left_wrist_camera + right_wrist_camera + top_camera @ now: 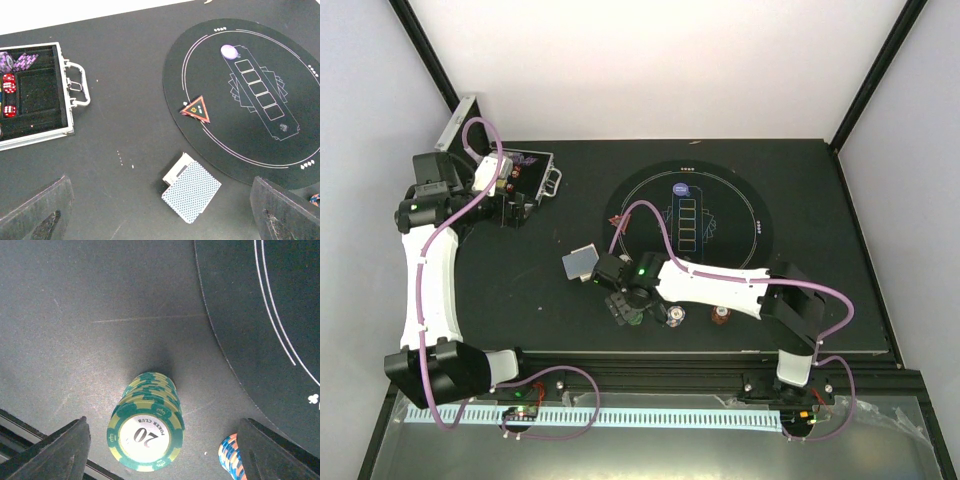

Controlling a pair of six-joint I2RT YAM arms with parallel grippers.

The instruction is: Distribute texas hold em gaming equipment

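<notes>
The right gripper (162, 452) stands wide, its fingers clear of the upright stack of green-and-cream round poker chips (146, 425) between them on the black table (75, 315); a blue-and-orange chip stack (229, 456) sits just beside; the left gripper (161, 212) gapes wide, empty, above the grey-blue-backed card pack (192, 192) near the round black printed mat (210, 75).

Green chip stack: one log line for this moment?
right hand: open, straddling green chip stack, no contact | left hand: open, empty
</notes>
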